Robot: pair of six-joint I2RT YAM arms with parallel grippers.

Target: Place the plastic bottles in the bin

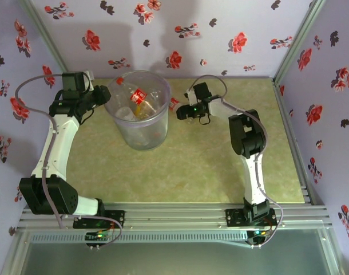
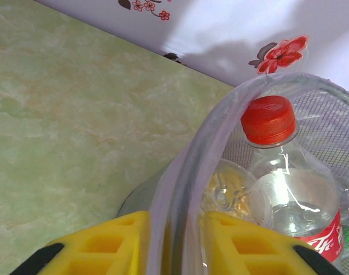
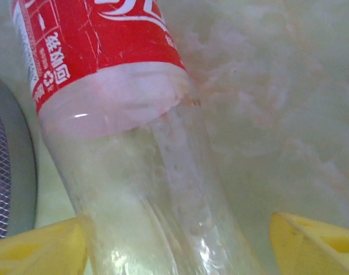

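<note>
The bin [image 1: 141, 136], a translucent grey-lavender bucket, stands at the back left of the table with several plastic bottles [image 1: 140, 96] inside. My left gripper [image 1: 104, 93] is shut on the bin's left rim. In the left wrist view that rim [image 2: 220, 120] runs between the yellow fingers of the left gripper [image 2: 175, 229], and a clear red-capped bottle [image 2: 300, 195] stands inside. One more bottle [image 1: 174, 103] lies on the table just right of the bin. My right gripper [image 1: 183, 112] straddles it. In the right wrist view the right gripper [image 3: 177, 240] is open around this bottle's [image 3: 134, 172] clear body, with a gap at the right finger [image 3: 317, 240].
Floral walls close the table at the back and both sides. The bin's wall [image 3: 8, 189] sits close to the left of the lying bottle. Bare green tabletop [image 1: 197, 166] stretches in front of the bin and between the arms.
</note>
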